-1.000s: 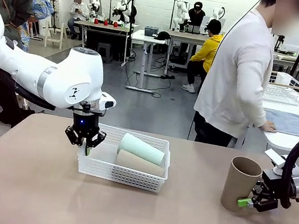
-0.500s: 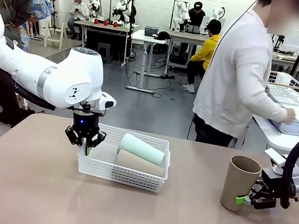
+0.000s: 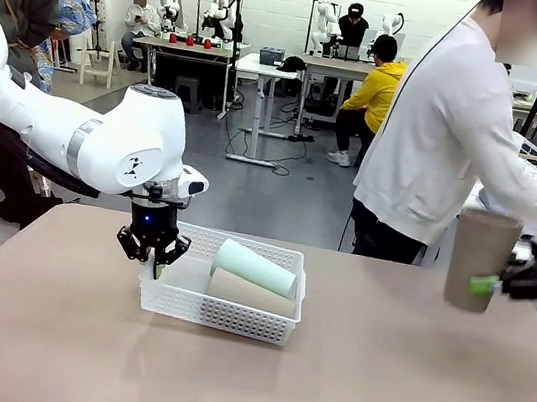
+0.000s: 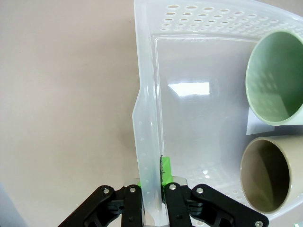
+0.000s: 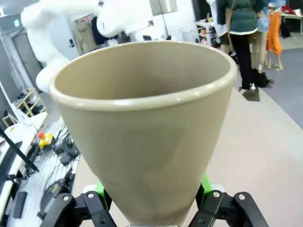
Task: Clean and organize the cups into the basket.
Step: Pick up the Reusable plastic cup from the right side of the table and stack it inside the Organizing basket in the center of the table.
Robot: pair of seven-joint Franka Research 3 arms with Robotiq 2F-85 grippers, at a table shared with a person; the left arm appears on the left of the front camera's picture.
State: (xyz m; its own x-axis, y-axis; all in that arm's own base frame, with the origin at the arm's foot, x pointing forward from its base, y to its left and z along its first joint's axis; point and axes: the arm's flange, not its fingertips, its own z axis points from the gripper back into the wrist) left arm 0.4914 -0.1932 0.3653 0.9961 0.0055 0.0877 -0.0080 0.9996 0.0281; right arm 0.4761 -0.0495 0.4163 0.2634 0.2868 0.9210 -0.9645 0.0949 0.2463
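Left gripper [image 3: 152, 250] fully closed, pinching the left end wall of the white basket [image 3: 230, 321]; in the left wrist view the gripper [image 4: 152, 187] has one finger on each side of that wall [image 4: 147, 118], with a green pad [image 4: 165, 172] on the inner face; gripper points straight down.

Inside the basket: mint cup [image 3: 255, 267] lying on its side, side by side with a second tan cup [image 3: 251, 292], also on its side; both against the right half, mouths [image 4: 274, 80] [image 4: 267, 176] facing the left gripper; left half of the basket floor bare.

Right gripper [image 3: 494, 286] at the far right, jaws spread wide and clamped on the lower part of a tan cup [image 3: 481, 255]; cup upright, mouth up, looks clear of the table [image 3: 270, 393]; frame blurred there; right wrist view: pads [image 5: 101, 188] on both sides of the cup [image 5: 142, 127] near its base.

Tan cup well apart from the basket; a person [image 3: 450, 137] in white stands just behind it.
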